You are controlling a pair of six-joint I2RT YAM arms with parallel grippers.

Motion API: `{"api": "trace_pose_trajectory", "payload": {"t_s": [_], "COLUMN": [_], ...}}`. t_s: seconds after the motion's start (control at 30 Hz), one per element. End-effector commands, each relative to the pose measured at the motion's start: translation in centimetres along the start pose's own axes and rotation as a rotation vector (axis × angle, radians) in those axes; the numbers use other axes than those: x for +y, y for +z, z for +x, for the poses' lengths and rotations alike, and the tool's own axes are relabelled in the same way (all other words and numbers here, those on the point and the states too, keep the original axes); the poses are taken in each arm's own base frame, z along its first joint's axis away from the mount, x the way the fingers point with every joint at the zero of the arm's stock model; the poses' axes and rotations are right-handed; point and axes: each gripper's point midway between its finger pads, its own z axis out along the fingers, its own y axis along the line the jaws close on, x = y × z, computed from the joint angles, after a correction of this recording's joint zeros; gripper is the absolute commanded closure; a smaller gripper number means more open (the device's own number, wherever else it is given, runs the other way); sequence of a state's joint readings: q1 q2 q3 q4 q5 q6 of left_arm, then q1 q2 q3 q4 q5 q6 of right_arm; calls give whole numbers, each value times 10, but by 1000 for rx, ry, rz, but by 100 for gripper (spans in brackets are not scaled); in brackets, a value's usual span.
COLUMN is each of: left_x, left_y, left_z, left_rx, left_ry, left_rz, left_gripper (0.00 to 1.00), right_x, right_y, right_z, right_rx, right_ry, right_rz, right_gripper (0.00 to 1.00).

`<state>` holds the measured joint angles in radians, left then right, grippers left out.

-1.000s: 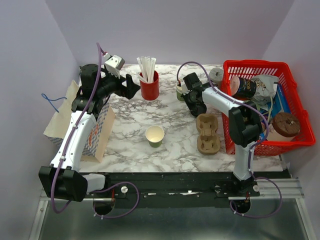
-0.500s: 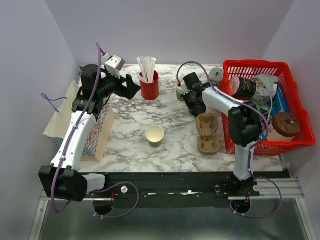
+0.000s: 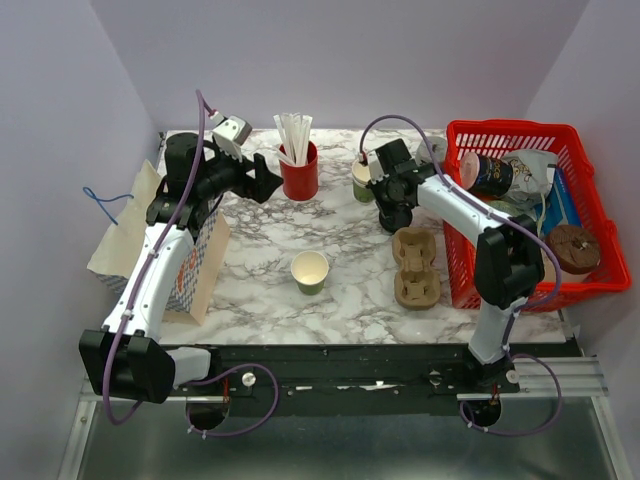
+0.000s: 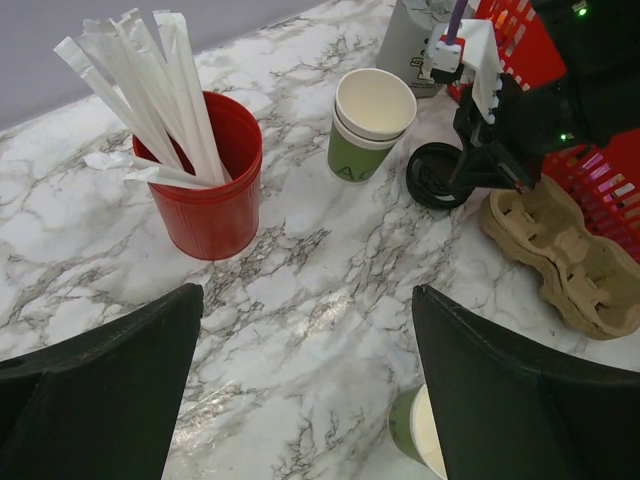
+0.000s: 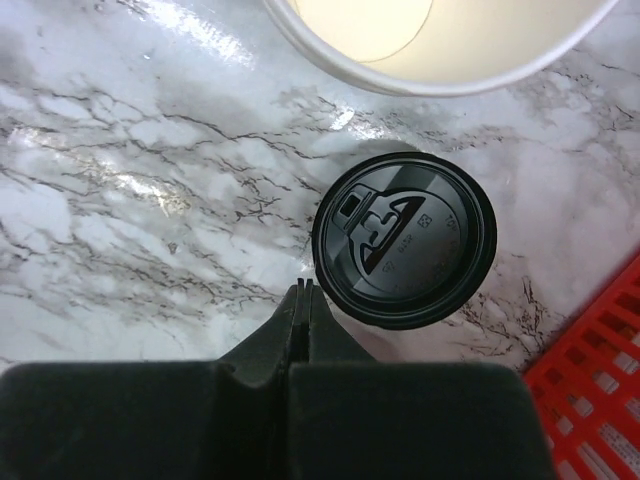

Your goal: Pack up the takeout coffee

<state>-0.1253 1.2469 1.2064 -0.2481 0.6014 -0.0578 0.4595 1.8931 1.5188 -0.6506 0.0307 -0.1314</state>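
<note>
A cream paper cup with a green band point(image 3: 310, 272) stands open near the table's middle; its rim shows at the bottom of the left wrist view point(image 4: 428, 442). The round black lid point(image 5: 403, 240) lies flat on the marble, also in the left wrist view point(image 4: 437, 175). My right gripper point(image 5: 305, 290) is shut and empty, its tips at the lid's near-left edge; in the top view point(image 3: 394, 214) it hides the lid. My left gripper point(image 4: 310, 400) is wide open and empty, held above the table beside the red cup, as the top view point(image 3: 263, 179) shows.
A red cup of white straws point(image 3: 298, 172) stands at the back. A stack of green-banded cups point(image 3: 361, 180) stands just behind the lid. A brown pulp cup tray point(image 3: 414, 266) lies by the red basket point(image 3: 590, 205). A paper bag point(image 3: 195, 272) stands at the left.
My right arm's wrist has risen a little, so the stacked cups show more. The left arm has barely moved.
</note>
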Motion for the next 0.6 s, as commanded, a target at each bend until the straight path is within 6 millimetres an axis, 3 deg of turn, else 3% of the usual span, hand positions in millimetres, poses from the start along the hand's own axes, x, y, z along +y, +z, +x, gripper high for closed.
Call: {"api": "trace_pose_trajectory", "payload": {"t_s": [0.0, 0.07, 0.17, 0.57], "left_x": [-7, -8, -7, -5], "left_y": [-3, -2, -2, -1], "left_z": [-5, -6, -6, -4], "left_rx": [-24, -24, -22, -7], "left_ry": [4, 3, 1, -2], "left_rz": [41, 44, 43, 36], "left_gripper": [7, 7, 7, 7], "right_x": [16, 17, 17, 14], "right_y": [-3, -1, 6, 35], "right_z": [4, 2, -1, 0], "right_rx": [-8, -8, -3, 37], "right_ry": [-21, -26, -35, -70], "right_rz": [-76, -81, -86, -79], "right_gripper": [92, 77, 69, 69]}}
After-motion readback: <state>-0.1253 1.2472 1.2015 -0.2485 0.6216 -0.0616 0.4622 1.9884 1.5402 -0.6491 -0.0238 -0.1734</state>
